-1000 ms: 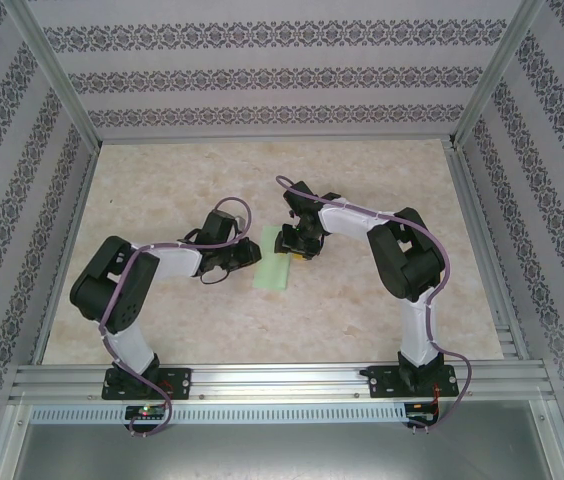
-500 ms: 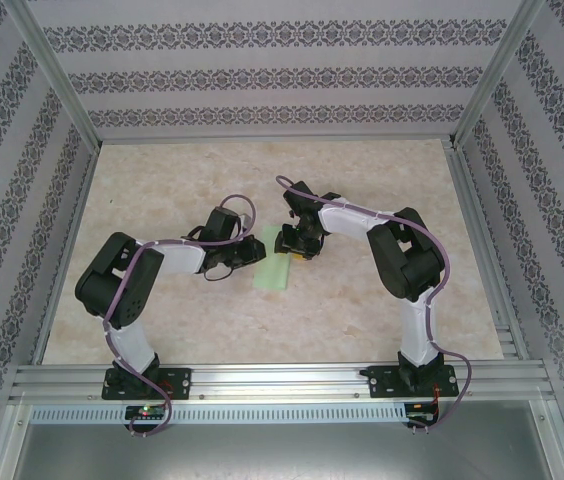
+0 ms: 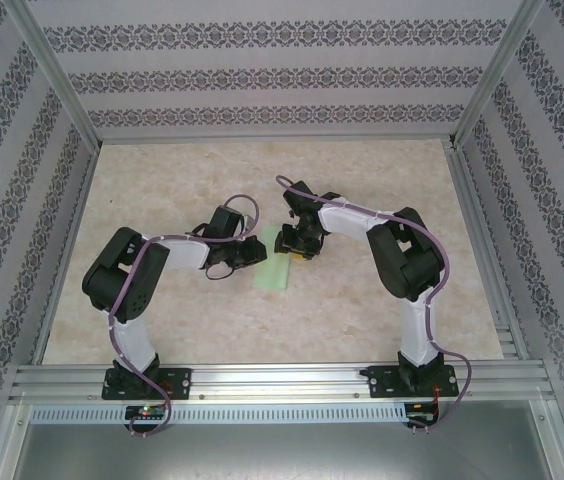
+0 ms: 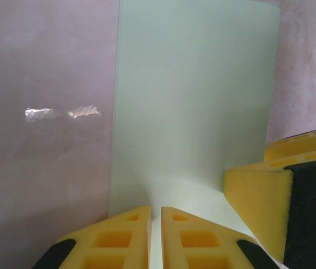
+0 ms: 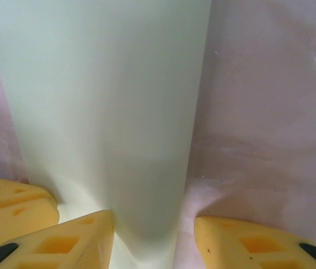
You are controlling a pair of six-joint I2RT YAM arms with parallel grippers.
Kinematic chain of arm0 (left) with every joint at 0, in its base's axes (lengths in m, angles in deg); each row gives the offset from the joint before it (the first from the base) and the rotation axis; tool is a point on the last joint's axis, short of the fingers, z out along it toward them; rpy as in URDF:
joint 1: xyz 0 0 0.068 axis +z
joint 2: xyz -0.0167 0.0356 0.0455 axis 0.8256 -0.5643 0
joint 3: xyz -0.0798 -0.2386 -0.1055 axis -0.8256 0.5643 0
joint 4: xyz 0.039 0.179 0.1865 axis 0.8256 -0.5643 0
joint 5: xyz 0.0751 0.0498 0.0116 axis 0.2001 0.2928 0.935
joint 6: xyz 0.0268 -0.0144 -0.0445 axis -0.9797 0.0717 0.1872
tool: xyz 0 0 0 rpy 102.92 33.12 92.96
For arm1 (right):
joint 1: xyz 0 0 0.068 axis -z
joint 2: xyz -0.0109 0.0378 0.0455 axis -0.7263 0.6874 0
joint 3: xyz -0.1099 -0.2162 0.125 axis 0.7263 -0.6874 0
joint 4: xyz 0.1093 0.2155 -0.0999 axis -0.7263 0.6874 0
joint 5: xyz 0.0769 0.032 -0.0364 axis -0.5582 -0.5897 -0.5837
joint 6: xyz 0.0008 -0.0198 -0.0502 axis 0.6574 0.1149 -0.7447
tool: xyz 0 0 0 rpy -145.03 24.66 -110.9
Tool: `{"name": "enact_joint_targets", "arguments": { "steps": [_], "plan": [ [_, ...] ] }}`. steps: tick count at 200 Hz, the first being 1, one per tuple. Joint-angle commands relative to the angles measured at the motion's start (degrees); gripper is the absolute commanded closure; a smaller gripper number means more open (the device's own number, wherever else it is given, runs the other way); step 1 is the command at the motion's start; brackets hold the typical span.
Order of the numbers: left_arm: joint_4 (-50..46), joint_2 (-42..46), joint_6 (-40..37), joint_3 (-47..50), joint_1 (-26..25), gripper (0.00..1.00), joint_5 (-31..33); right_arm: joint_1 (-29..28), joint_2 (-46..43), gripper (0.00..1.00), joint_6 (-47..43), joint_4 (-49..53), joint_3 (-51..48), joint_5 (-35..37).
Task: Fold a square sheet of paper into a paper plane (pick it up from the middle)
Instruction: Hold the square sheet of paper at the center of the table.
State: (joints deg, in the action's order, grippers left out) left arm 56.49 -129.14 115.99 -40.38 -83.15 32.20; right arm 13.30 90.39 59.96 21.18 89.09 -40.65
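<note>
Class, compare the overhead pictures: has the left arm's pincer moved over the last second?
Yes. The left pincer has shifted right, away from the table's left rail, toward the green paper.

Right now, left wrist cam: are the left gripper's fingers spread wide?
No, the left gripper has its fingers almost together, just a thin gap between them, over the pale-green sheet of paper.
</note>
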Motion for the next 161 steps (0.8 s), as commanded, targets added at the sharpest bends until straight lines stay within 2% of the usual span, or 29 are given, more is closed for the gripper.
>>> {"name": "enact_joint_targets", "arguments": {
  "steps": [1, 61, 99, 128, 161],
  "plan": [
    [-7.2, -3.2, -2.6, -0.1, -0.6, 0.87, 2.6, -1.3, 5.1, 0.53, 0.8, 1.4, -3.7, 3.1],
    [-12.8, -4.8, -3.8, -0.8, -0.6, 0.89, 5.4, -0.5, -12.9, 0.49, 1.6, -5.7, -7.0, 3.9],
    [-13.5, -4.8, -3.1, -0.8, -0.6, 0.92, 6.7, -2.1, -18.2, 0.68, 2.6, -15.1, -13.3, 2.3],
    [-13.4, -4.8, -2.8, -0.6, -0.7, 0.93, 6.9, -3.6, -15.3, 0.85, 3.4, -18.1, -13.2, -1.3],
    [-13.3, -5.3, -2.2, -0.6, -0.8, 0.94, 7.0, -4.3, -11.7, 0.95, 4.8, -20.7, -12.1, -3.2]
  ]
}}
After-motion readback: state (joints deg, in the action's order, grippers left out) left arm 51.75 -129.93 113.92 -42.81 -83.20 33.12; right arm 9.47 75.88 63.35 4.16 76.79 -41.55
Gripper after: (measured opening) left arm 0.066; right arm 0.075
